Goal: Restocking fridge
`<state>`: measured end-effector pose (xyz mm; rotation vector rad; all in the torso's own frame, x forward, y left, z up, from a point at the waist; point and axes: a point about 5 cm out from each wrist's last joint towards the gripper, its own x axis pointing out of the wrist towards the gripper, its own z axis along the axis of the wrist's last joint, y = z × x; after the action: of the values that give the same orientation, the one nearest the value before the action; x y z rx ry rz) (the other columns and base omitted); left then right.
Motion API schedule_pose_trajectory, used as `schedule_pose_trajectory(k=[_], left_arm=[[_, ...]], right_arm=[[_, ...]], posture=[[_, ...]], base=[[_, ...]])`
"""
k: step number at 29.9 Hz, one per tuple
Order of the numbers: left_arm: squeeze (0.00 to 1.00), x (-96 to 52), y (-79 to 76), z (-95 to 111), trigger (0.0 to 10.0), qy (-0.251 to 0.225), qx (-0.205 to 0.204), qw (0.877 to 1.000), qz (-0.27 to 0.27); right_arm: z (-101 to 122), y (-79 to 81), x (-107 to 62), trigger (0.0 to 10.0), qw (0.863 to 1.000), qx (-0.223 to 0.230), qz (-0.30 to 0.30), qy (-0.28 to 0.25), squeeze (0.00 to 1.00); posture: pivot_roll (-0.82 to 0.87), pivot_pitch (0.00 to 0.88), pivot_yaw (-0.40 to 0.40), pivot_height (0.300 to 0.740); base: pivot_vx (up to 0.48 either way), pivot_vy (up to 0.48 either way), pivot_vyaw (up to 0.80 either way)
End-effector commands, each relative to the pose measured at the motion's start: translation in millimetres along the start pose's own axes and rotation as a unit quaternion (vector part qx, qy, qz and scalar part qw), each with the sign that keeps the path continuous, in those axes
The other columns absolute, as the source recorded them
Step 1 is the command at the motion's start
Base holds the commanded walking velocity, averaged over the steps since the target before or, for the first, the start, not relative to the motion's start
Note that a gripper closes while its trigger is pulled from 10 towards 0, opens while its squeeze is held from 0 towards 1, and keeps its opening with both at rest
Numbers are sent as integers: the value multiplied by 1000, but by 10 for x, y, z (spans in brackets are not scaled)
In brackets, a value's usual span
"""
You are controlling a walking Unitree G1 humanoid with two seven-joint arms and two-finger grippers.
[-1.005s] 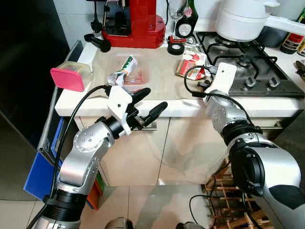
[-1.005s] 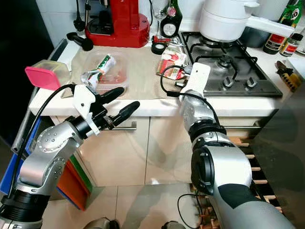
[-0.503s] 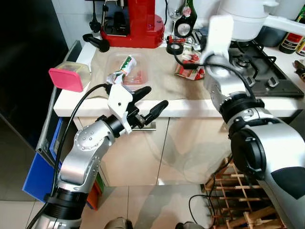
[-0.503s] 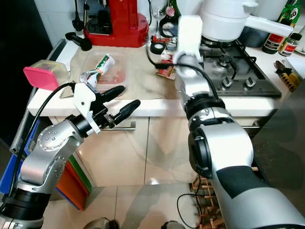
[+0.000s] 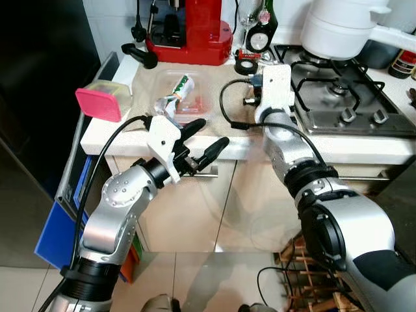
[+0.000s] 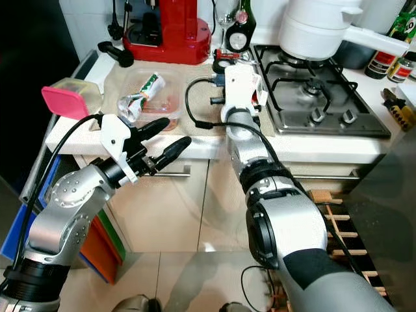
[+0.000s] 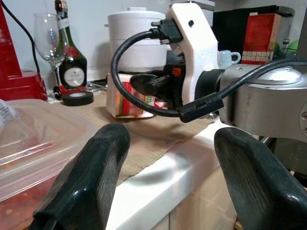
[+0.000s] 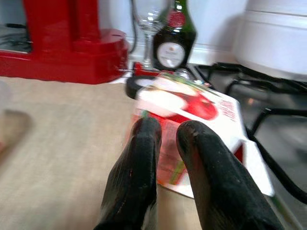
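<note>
Carton [image 8: 192,120] with red print lies flat on the beige mat [image 5: 221,97] near the hob [image 5: 344,97], just before a roll of black tape [image 8: 139,86] and a dark bottle [image 8: 171,43]. Our right gripper [image 8: 168,139] points at it with the fingers nearly together, tips just over its near edge; we can't tell if they touch. Our left gripper [image 5: 201,140] hovers off the counter's front edge [image 5: 130,140], fingers spread wide, holding nothing. We see a clear tub [image 5: 179,97] with a wrapped packet on the mat, a pink-lidded box [image 5: 104,101] at the corner, and a red coffee machine [image 5: 192,32] at the back
</note>
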<state>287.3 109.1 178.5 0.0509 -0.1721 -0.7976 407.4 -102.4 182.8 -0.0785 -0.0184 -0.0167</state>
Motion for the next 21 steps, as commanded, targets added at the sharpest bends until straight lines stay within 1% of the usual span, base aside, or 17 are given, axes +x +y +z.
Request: schedule_pose_trajectory(k=[1, 5, 6, 9, 12, 14, 16, 21], left_arm=[[0, -8, 3, 43, 10000, -4, 6, 1000, 2], [0, -39, -19, 9, 10000, 5, -19, 1000, -4], [0, -39, -19, 9, 10000, 5, -19, 1000, -4], [0, -75, -45, -18, 10000, 13, -23, 1000, -8], [0, -92, -49, -17, 10000, 15, -20, 1000, -5], [0, -99, -41, -1, 10000, 15, -20, 1000, -4], [0, -99, -40, 1, 10000, 15, -20, 1000, -3], [0, -96, -44, 10, 10000, 15, -18, 1000, -5]], right_arm=[[3, -79, 3, 10000, 1000, 1, -18, -4, 0], [-131, -205, -17, 10000, 998, -1, -51, 31, 0], [-131, -205, -17, 10000, 998, -1, -51, 31, 0], [-203, -293, -29, 10000, 996, -21, -74, 52, 0], [-256, -353, -40, 10000, 993, -15, -89, 70, 0], [-277, -348, -46, 10000, 993, 10, -89, 79, 0], [-282, -346, -47, 10000, 993, 15, -89, 81, 0], [-367, -365, -63, 10000, 987, 62, -91, 120, 0]], posture=[[78, 35, -34, 740], [82, 48, -34, 740], [82, 48, -34, 740], [90, 59, -34, 740], [96, 60, -36, 740], [95, 62, -34, 740], [94, 62, -33, 740], [94, 62, -33, 740]], base=[[0, 0, 0], [0, 0, 0], [0, 0, 0], [0, 0, 0], [0, 0, 0], [0, 0, 0], [0, 0, 0], [0, 0, 0]])
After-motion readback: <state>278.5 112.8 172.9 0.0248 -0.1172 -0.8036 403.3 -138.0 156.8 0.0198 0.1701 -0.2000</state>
